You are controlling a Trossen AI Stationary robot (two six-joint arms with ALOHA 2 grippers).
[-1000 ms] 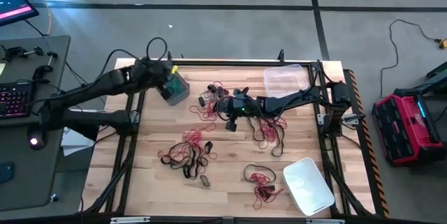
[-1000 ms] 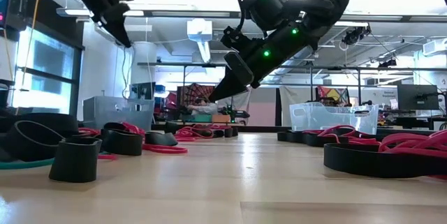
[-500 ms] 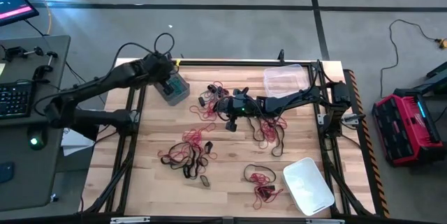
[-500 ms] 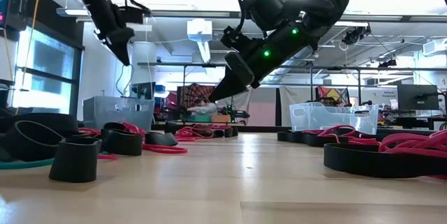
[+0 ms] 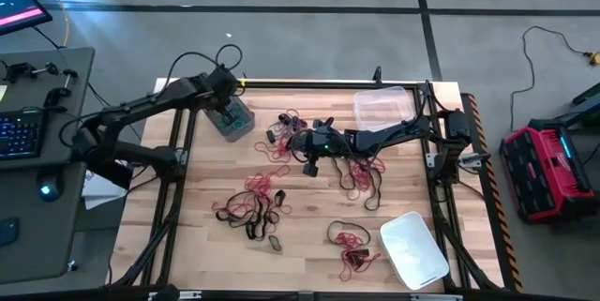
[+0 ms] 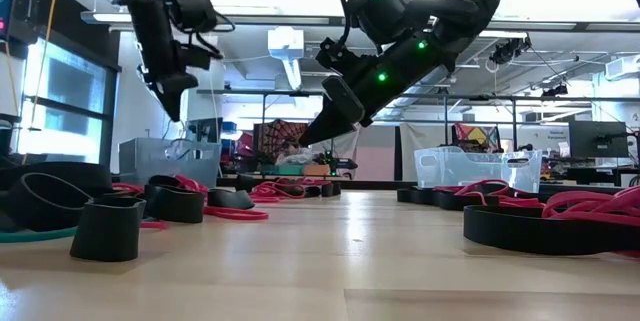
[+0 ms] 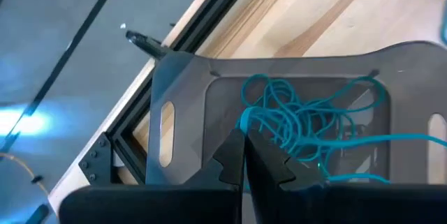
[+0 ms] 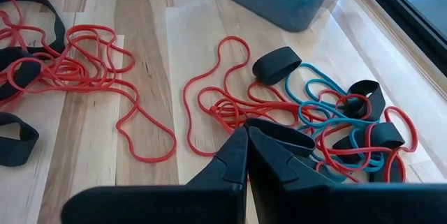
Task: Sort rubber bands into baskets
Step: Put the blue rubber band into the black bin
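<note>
Many rubber bands [image 5: 262,203] sprawl tangled across the counter [image 5: 309,245]; teal ones fill the grey basket [image 5: 232,119] beneath the left gripper [image 5: 225,106], fingers pressed together. Right gripper [image 5: 307,165] likewise closed, empty.

High cam: straight down over whole surface [image 5: 309,235]. Low cam: surface level, faces room. Wrist cams: close; both share grey basket [image 7: 293,105] w/ high.

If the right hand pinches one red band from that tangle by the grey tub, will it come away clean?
Probably not: the red bands lie limp and looped through teal ones, so neighbours likely drag along. They look light and floppy.
</note>
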